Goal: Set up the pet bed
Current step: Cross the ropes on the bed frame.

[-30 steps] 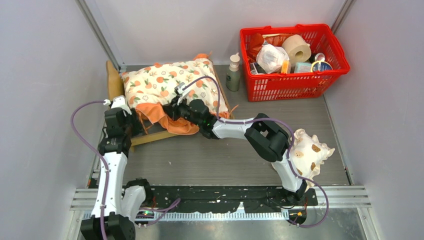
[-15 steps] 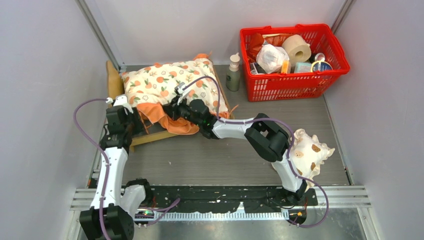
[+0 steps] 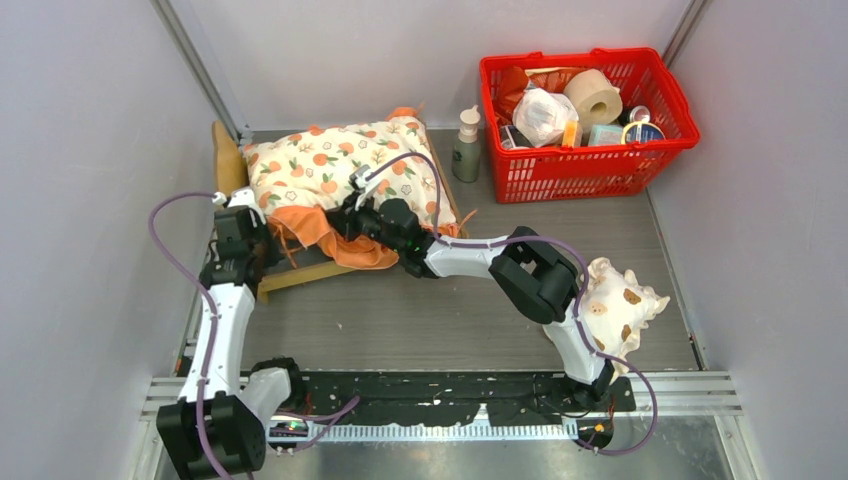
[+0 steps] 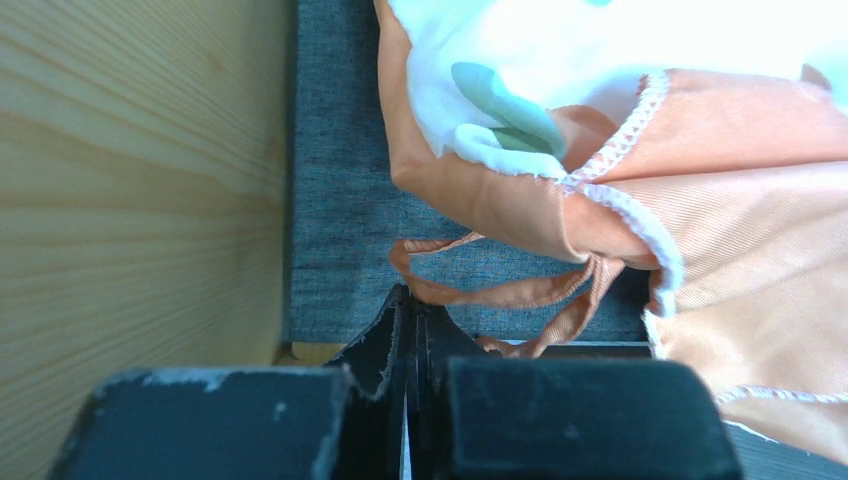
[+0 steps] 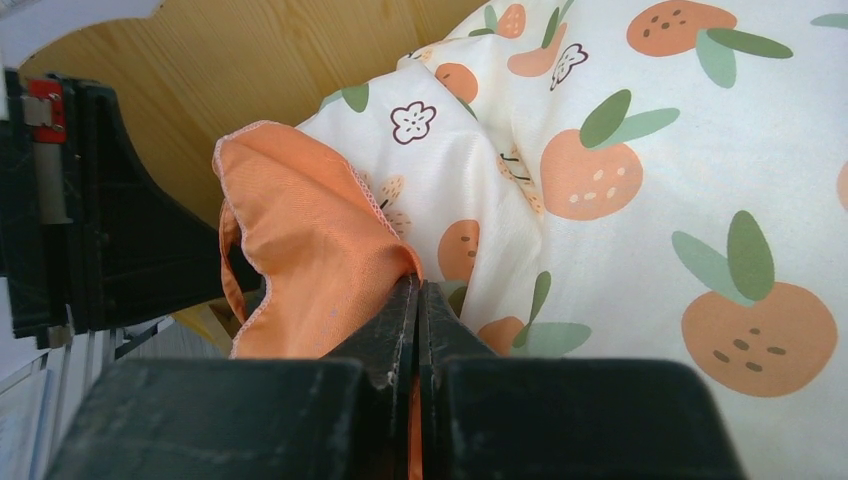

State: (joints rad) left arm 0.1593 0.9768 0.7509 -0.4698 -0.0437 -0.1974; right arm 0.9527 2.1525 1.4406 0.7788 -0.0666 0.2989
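The pet bed (image 3: 229,152) is a light-wood frame at the back left, its dark-grey base (image 4: 340,200) bare beside the wooden side (image 4: 130,170). A cream orange-print cushion (image 3: 340,165) lies across it, its near orange ruffle folded up. My left gripper (image 3: 268,250) sits at the bed's near left corner. In the left wrist view the left gripper (image 4: 410,300) is shut, with the cushion's thin orange tie (image 4: 500,292) caught at its tips. My right gripper (image 3: 342,222) is shut on the orange ruffle (image 5: 300,240), and fabric shows between its jaws.
A red basket (image 3: 590,168) full of household items stands at the back right, with a green pump bottle (image 3: 466,145) just left of it. A small frilled pillow with brown spots (image 3: 618,305) lies at the near right behind the right arm. Grey walls close in on both sides.
The left jaws have closed from part open to shut at the orange tie, and the left arm has shifted slightly left. The right arm and the cushion have not moved.
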